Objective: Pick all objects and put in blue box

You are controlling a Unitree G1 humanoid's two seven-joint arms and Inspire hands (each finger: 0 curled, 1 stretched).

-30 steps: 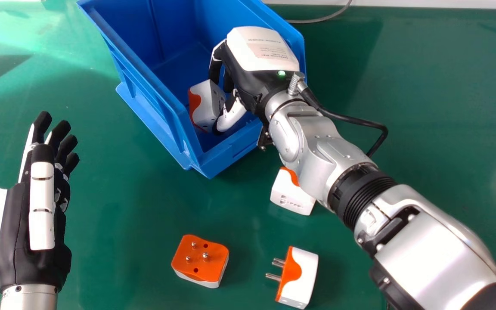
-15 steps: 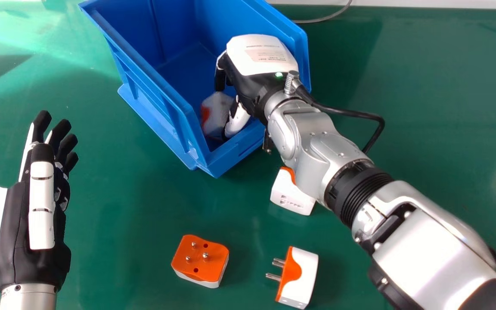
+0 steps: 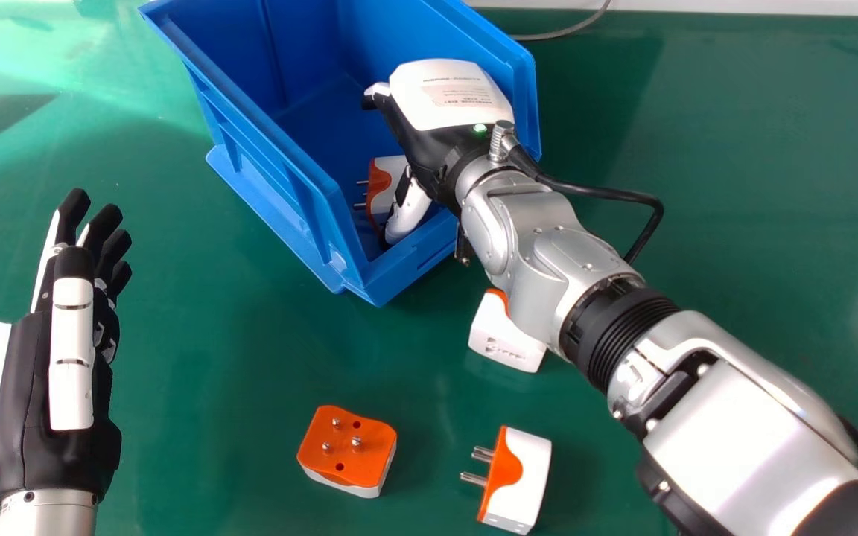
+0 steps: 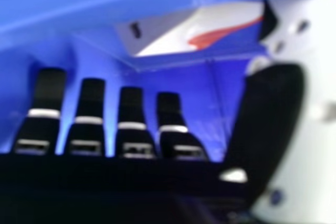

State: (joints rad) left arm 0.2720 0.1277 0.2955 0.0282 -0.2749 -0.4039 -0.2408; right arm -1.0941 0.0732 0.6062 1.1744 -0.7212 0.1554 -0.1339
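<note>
My right hand (image 3: 447,97) is inside the front part of the blue box (image 3: 280,160) in the head view, its fingers straightened. Beside its thumb a white and orange plug adapter (image 3: 390,179) rests in the box, pins pointing left. In the right hand view that adapter (image 4: 184,31) lies apart from the straight fingers of my right hand (image 4: 131,129). Three more adapters are on the green table: one (image 3: 503,339) partly under the right forearm, one (image 3: 347,450) pins up, one (image 3: 518,480) on its side. My left hand (image 3: 56,372) is open at the left.
A black cable (image 3: 608,193) loops out from the right wrist. The box's near corner points toward the robot, between the left hand and the right forearm. A grey cable (image 3: 563,31) lies at the table's far edge.
My right hand has moved slightly and its fingers have opened. The adapter has come loose from them, now lower and turned with its pins showing. The left hand has barely shifted.
</note>
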